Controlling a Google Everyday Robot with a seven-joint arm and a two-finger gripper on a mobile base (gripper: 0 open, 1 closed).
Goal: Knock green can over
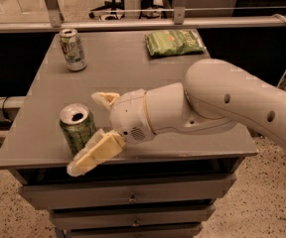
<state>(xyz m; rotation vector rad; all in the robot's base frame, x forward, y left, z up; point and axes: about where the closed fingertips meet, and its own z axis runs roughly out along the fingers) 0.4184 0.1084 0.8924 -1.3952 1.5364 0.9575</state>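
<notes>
The green can (76, 127) stands upright near the front left corner of the grey table (133, 73); its silver top with the dark mouth hole faces up. My gripper (85, 134) is open and right beside the can, reaching in from the right. The far finger (105, 99) sits behind and to the right of the can. The near finger (96, 153) lies low along the table's front edge, overlapping the can's lower right side. The can stands partly between the two fingers.
A paler white-and-silver can (72, 49) stands at the back left of the table. A flat green snack bag (176, 42) lies at the back right. My bulky arm (222, 103) covers the table's right front. Drawers (133, 197) are below the front edge.
</notes>
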